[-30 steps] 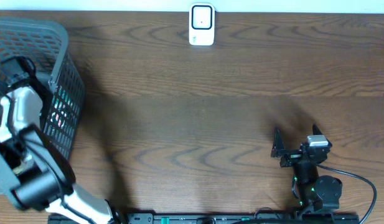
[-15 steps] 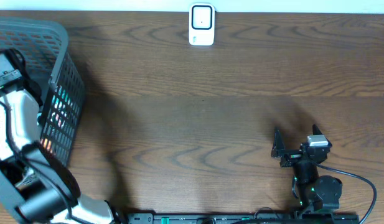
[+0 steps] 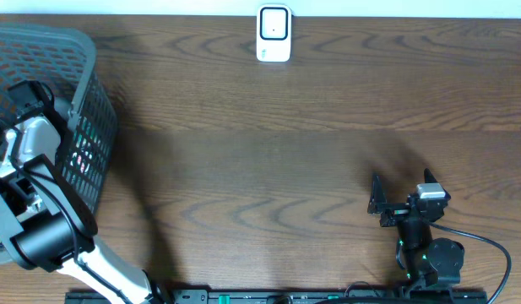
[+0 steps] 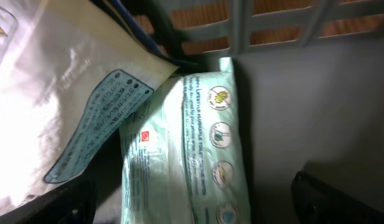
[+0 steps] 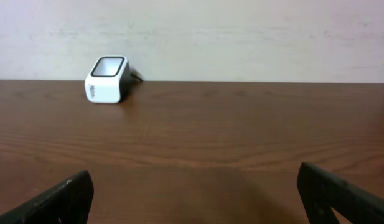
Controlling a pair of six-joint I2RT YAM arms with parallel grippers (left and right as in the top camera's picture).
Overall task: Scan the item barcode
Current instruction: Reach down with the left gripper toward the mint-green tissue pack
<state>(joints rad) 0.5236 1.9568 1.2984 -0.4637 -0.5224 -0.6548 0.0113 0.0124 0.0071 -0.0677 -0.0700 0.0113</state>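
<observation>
1. At the far left stands a grey plastic lattice basket (image 3: 89,101). It holds the goods to be scanned, which is presumably why the left arm bends over its rim and reaches down inside.
2. The left gripper (image 4: 195,198) points down into the basket with its jaws spread wide and nothing between them. Its dark fingertips show at the lower corners of the wrist view.
3. Below that gap lies a pale green soft pack (image 4: 198,149) printed with a row of round icons, flat beside the basket's grey wall. It looks the likeliest item to pick, though no barcode shows on it.
4. A cream-white glossy pouch with a blue printed label (image 4: 61,106) overlaps the pack's upper left corner, so a grip probably has to favour the pack's free right side.
5. On the dark brown wooden table (image 3: 243,152), at the middle of the far edge and well apart from the basket, sits a small white box-shaped barcode scanner (image 3: 274,34). Its window faces the arms so that an item can be presented to it.
6. At the lower right, the right gripper (image 3: 378,203) sits low and level, aimed at the far edge. Its jaws are wide apart and empty, and it seems parked clear of the work.
</observation>
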